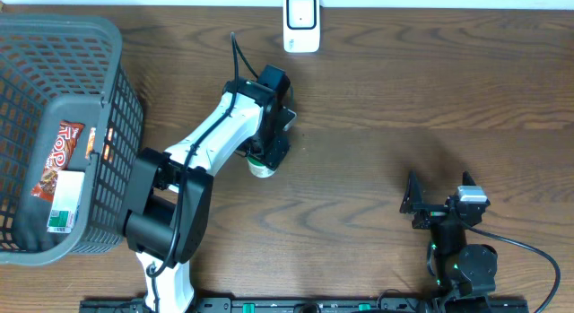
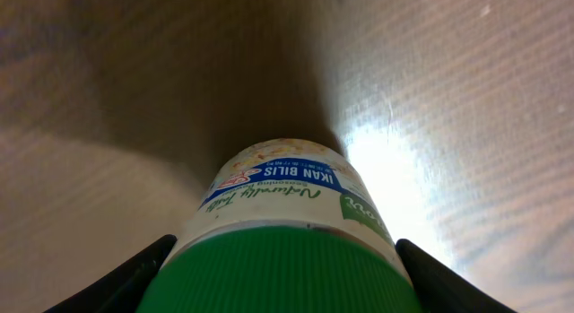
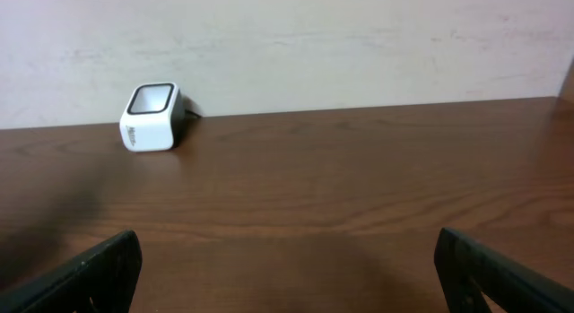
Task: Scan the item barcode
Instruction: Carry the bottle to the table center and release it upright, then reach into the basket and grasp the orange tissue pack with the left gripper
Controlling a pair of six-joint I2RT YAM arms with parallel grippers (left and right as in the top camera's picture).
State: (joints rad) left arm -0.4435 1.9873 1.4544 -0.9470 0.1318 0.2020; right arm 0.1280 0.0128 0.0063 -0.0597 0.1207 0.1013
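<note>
A wide brown wooden table (image 1: 377, 98) is seen, and most of the trouble can come from how far things are spread on it. A big grey plastic basket (image 1: 117, 107) is set at the left edge with a red snack packet (image 1: 58, 156) inside, and it could be bumped if the long white and black arm is swung back that way. The left gripper (image 1: 272, 150) is opening around a small white jar with a green ribbed lid (image 2: 287, 183), near the middle of the table. The right gripper (image 3: 287, 268) is spread wide, nothing is held in it, and it is parked well apart, so no help can be given by it if the jar is dropped. The little white scanner box with a dark window (image 1: 301, 22) is placed at the far edge, well apart from the jar. It looks light, so it could be pushed or tipped if the jar is brought in too low or too fast. The jar is held only by its lid, so it could slip out or twist loose when it is tilted. It cannot be told if its bottom is touching the table. No barcode is seen on the blue and white label (image 2: 282, 180), so the wrong side could be shown and nothing would be read.
</note>
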